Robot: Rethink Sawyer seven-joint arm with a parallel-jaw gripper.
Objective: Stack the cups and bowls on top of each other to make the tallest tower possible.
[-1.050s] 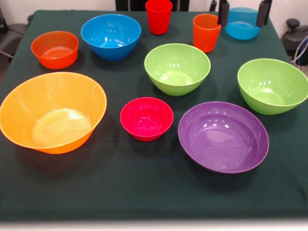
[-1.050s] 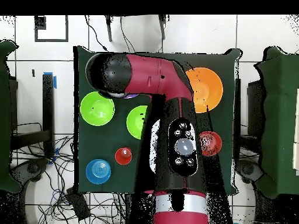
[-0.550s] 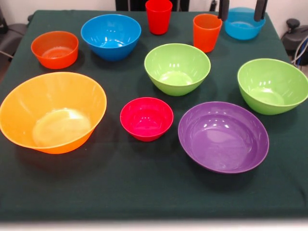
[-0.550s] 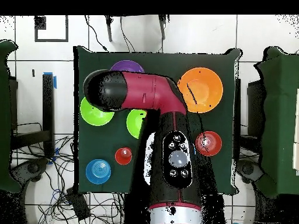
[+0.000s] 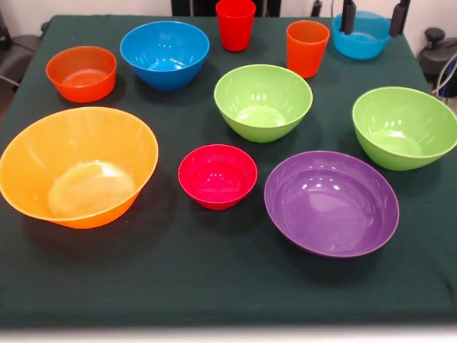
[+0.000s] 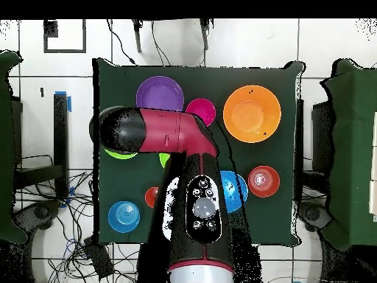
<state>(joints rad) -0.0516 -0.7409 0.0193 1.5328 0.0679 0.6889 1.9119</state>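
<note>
Front view: nothing is stacked, every piece sits alone on the green cloth (image 5: 214, 286). Gripper (image 5: 374, 18) hangs at the far right, fingers apart, straddling the small blue bowl (image 5: 363, 39), the orange cup (image 5: 307, 47) just left of it. Big orange bowl (image 5: 77, 166) sits near left, small crimson bowl (image 5: 217, 176) mid-table.

Overhead view: the arm (image 6: 177, 158) covers the table's middle; purple bowl (image 6: 160, 93) is partly hidden and big orange bowl (image 6: 252, 113) lies clear of it.

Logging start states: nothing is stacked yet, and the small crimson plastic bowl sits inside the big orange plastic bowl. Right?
Not quite. In the front view the small crimson plastic bowl sits on the green tablecloth, beside the big orange plastic bowl, not inside it. Nothing is stacked yet.
</note>
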